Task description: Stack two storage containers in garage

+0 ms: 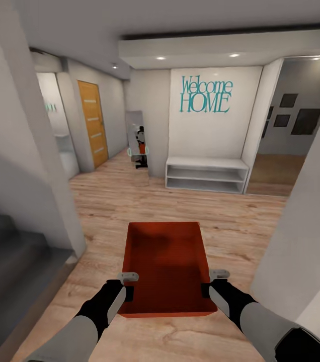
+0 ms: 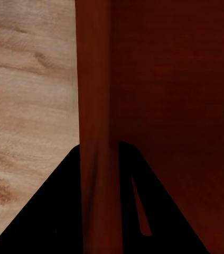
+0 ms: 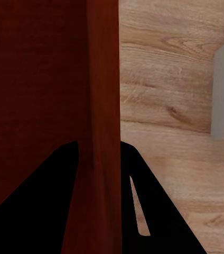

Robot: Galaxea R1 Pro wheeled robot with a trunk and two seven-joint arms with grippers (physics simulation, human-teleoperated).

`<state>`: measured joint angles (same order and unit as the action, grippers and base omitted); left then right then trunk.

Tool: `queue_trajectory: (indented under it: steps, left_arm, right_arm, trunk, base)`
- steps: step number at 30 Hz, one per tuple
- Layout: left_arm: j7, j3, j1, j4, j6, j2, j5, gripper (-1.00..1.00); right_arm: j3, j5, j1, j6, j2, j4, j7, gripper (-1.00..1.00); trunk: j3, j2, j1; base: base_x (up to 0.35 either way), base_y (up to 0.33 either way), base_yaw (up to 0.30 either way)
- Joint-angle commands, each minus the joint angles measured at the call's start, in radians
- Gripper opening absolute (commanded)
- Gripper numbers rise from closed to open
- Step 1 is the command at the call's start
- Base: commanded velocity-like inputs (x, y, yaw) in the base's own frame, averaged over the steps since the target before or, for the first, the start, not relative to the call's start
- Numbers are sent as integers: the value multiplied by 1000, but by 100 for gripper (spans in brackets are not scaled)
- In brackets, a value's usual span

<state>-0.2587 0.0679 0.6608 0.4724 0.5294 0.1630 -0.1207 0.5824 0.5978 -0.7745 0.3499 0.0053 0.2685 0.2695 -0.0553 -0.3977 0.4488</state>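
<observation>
Left gripper (image 1: 126, 286) clamped on the left wall of a red-orange storage container (image 1: 165, 264), right gripper (image 1: 214, 284) on its right wall, bin carried level over wood floor (image 1: 104, 201); pale walls close on both flanks; ahead, open floor, white bench (image 1: 206, 175), yellow door (image 1: 92, 123).

- Head view: high, looking forward and down over the red bin (image 1: 164, 266) and wood floor (image 1: 130, 201).
- Each wrist view: pressed close to one bin wall (image 2: 93, 106) (image 3: 101, 95), apparently straddled; all views share bin and floor.
</observation>
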Motion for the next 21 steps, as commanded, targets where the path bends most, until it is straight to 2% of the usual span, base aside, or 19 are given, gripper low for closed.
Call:
queue_trajectory:
  steps: [1,21]
  left_arm:
    - [-14,15,0,-46,9,-2,-2,-100]
    - [-14,15,0,-46,9,-2,-2,-100]
  right_arm:
    - [27,16,-2,0,-1,14,2,-100]
    - [27,16,-2,0,-1,14,1,-100]
  trunk:
    - [-2,-2,1]
    - [-2,-2,1]
  base:
    - [322,0,-127]
    - [322,0,-10]
